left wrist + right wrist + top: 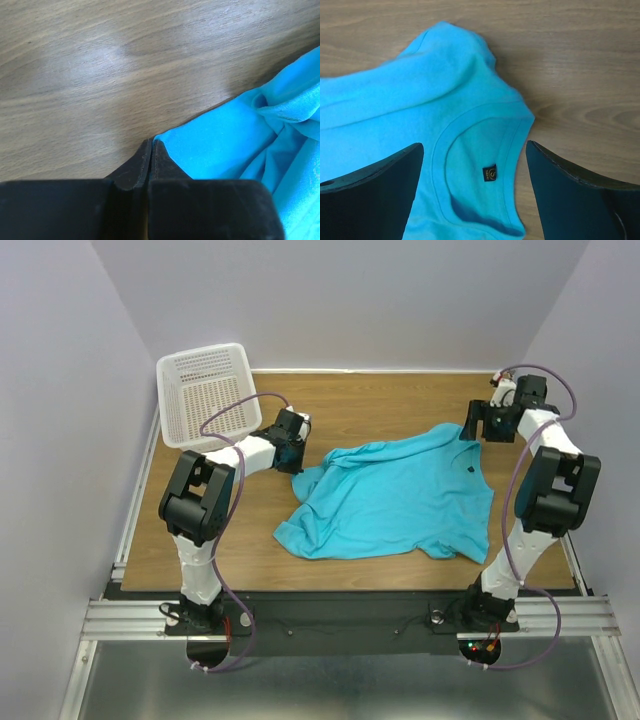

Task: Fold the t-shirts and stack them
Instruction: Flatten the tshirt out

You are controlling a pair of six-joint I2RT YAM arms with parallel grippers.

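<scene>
The turquoise t-shirt (395, 500) lies crumpled and partly spread in the middle of the wooden table. My left gripper (293, 452) is at its left edge. In the left wrist view the left gripper (151, 143) is shut low on the wood, with a corner of the t-shirt (220, 145) caught at its tips. My right gripper (474, 426) hovers at the shirt's far right corner. In the right wrist view the right gripper (475, 145) is open wide above the t-shirt (395, 115)'s round neckline, around a small dark label (489, 172).
A white plastic basket (205, 390) stands tilted at the table's back left corner, just behind the left arm. Bare wood (380, 405) shows behind the shirt. The table's front edge rail (350, 615) runs between the arm bases.
</scene>
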